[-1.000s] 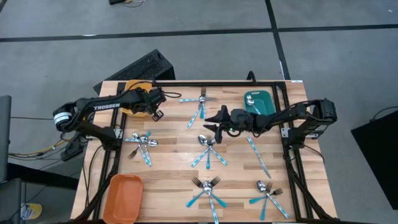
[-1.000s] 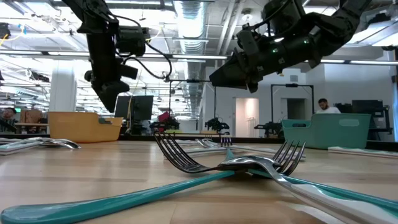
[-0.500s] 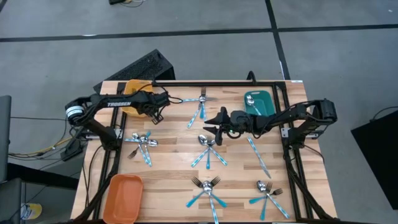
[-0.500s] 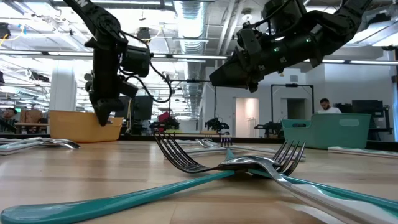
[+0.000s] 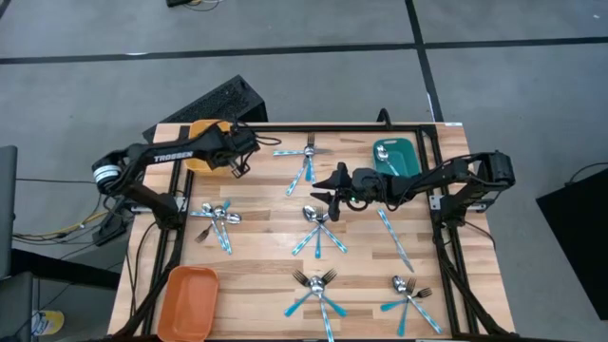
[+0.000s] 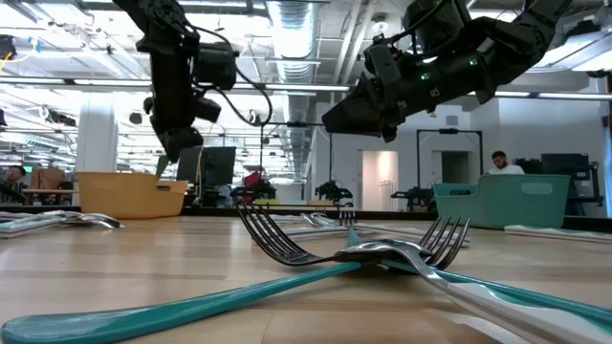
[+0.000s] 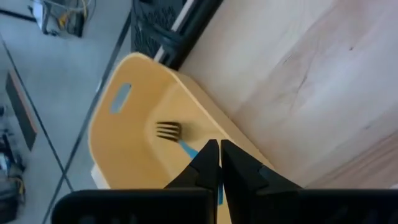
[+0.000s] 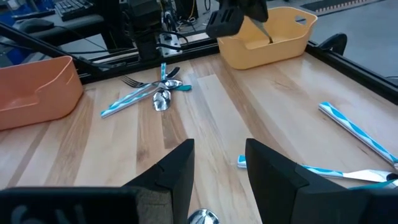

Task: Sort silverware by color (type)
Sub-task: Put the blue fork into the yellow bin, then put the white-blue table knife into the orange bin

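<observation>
The left gripper [image 5: 237, 163] hangs over the near edge of the yellow tray [image 5: 202, 141] at the table's [image 5: 266, 237] far-left corner, its fingers pressed together, and from above I cannot tell whether anything is caught in them. The wrist view helps: a fork [image 7: 177, 139] with a blue handle points down into the tray, its handle running in under the closed fingertips [image 7: 210, 163], but where the handle ends is hidden, so I cannot say for sure that the fork is clamped. From table height the tray's inside is out of sight. A second ago those fingers stood apart and the arm reached less far; half a second ago the gripper was dipped lower beside the tray, and now it has lifted and shifted a little toward the far edge. The right gripper [image 5: 330, 188] hovers over the middle of the table with its fingers apart and nothing between them, unchanged. Most of the rest of the silverware [image 5: 317, 231] lies in crossed clusters over the table, the nearest ones cut off by the near edge. A teal tray [image 5: 394, 155] sits at the far right, partly under the right arm, and an orange tray [image 5: 187, 302] at the near-left corner.
</observation>
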Tool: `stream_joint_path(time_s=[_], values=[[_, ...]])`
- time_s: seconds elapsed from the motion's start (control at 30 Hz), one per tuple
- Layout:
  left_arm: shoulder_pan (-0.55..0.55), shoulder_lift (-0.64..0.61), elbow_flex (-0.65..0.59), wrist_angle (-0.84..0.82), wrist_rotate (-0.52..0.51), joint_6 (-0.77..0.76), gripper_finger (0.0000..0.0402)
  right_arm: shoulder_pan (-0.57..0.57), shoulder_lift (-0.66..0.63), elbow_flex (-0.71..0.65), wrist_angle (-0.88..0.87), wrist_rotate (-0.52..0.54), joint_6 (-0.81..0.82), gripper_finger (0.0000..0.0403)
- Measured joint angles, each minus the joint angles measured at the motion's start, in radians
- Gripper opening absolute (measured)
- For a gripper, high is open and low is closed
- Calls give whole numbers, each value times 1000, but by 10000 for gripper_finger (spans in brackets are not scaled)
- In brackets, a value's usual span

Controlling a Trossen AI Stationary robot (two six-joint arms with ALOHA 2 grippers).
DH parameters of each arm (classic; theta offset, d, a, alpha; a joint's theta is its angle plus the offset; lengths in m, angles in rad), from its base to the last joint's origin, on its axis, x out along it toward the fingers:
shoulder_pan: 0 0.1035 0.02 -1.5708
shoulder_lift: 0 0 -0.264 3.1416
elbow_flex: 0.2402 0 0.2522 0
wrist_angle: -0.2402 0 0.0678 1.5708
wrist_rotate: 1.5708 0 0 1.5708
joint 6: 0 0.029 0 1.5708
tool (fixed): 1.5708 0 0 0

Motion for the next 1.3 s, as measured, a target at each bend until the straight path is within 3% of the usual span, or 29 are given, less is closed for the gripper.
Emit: stream_joint_path(time_s=[0.17,0.37,0.53,0.97,1.13,1.3], values=[[0,-1,14,-89,-38,10,0,0,0,0,0,0,0,166],[2,-1,-17,-200,42,-118,0,0,0,0,-3,0,0,166],[2,-1,-26,-228,10,-177,3,-8,0,0,-3,0,0,166],[0,-124,-25,-320,-32,-309,103,-12,0,0,-1,0,0,166],[-58,-181,-40,-115,74,-348,113,-12,-3,0,1,0,0,166],[-179,-189,-122,369,292,-215,114,-12,-34,-1,-30,0,5,166]])
